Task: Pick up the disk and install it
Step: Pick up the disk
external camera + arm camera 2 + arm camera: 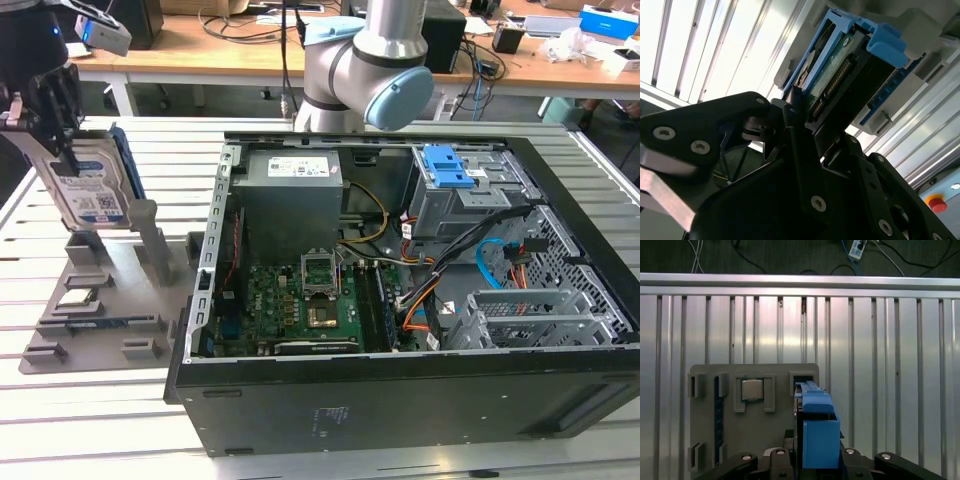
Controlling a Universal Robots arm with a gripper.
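Pinching the disk [95, 190] upright over the grey stand [110, 300], our claw [62, 150] grips its upper end; we judge that pose matches the stand's slot.

no print on the disk [90, 195] or power supply [290, 205] can be read.

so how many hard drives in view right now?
1: the disk, held tilted in the gripper at the grey fixture, on the exterior view's left. Another could be hidden inside the case's drive cages.
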